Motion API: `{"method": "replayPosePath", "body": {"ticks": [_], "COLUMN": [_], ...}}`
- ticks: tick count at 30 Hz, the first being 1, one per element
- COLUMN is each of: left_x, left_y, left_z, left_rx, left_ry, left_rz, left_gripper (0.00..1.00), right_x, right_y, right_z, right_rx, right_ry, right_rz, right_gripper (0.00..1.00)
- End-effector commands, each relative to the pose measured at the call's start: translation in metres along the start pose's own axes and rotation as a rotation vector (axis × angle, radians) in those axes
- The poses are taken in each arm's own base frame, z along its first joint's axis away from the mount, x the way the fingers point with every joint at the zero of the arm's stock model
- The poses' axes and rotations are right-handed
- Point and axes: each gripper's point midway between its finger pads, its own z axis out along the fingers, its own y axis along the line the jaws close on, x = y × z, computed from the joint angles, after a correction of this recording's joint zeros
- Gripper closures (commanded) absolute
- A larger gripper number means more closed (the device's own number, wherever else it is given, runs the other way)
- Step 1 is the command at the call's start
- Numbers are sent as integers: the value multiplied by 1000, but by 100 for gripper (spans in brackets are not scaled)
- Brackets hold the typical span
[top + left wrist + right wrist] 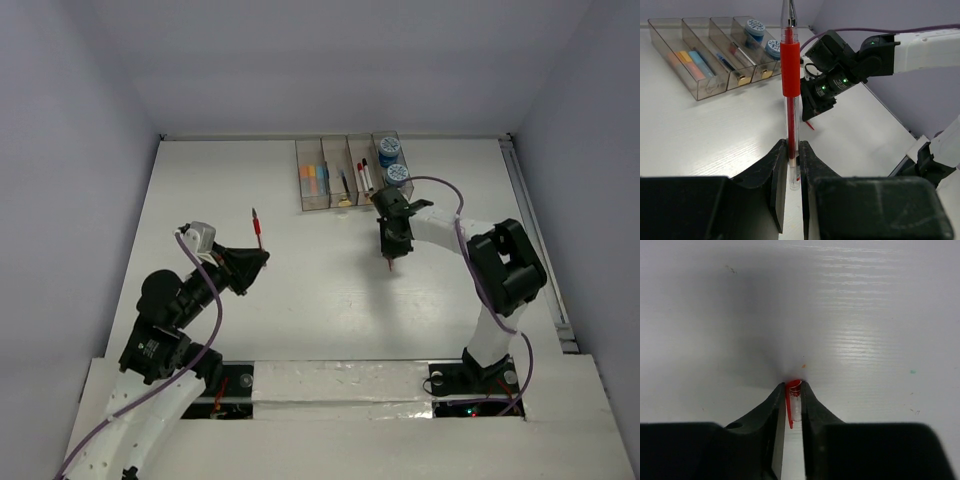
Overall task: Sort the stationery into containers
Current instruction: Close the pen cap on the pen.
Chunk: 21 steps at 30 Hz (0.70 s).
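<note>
The left pincer point(792, 148) is clenched on one end of a red pen point(790, 70), which stands up crosswise to its fingers, well to the near-left of the containers point(705, 91); the right pincer point(793, 388) grasps a small red-and-clear cap point(795, 405) just in front of the containers, close over the desk point(320, 300); two blue-white rolls point(389, 150) sit in the containers' rightmost bin.
</note>
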Motion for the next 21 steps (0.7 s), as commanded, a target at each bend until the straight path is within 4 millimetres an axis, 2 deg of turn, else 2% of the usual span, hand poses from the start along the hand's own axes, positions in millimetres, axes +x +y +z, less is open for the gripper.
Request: {"method": "replayPosePath", "body": {"ticks": [1,2,6,7,9,10,13,14,17,18,21], "left_x": [-9,-8,1,7,12,17,28,30,36,40,44], "left_y": [0,2,7,9,11,14,13,13,13,12,9], "left_z": [6,7,15,19,23,28,34,35,40,41,44], "left_rx": [-9,-13,-21,-22,-21,-31,-5,-1,14,25,53], "left_ry": [-15,-10,33,61,86,107,159,165,192,204,223], "left_rz": [14,11,-1,-9,-13,-22,-36,-36,-46,-52,-57], "left_gripper": [100,100,100,100,100,100,100,100,100,100,100], "right_x": [74,75,56,39,18,-4,-27,-34,-46,-57,-71], "right_y": [-30,-27,-15,-6,6,17,42,50,73,87,107], "right_z": [14,13,3,-7,-21,-39,-70,-92,-126,-153,-195], "right_rx": [114,95,31,-17,-90,-163,-321,-388,-497,-592,-757], "right_ry": [276,281,202,127,35,-72,-213,-272,-389,-462,-552], "right_rz": [-121,-124,-106,-86,-59,-34,14,24,55,76,118], "right_gripper": [85,99,100,100,100,100,100,100,100,100,100]}}
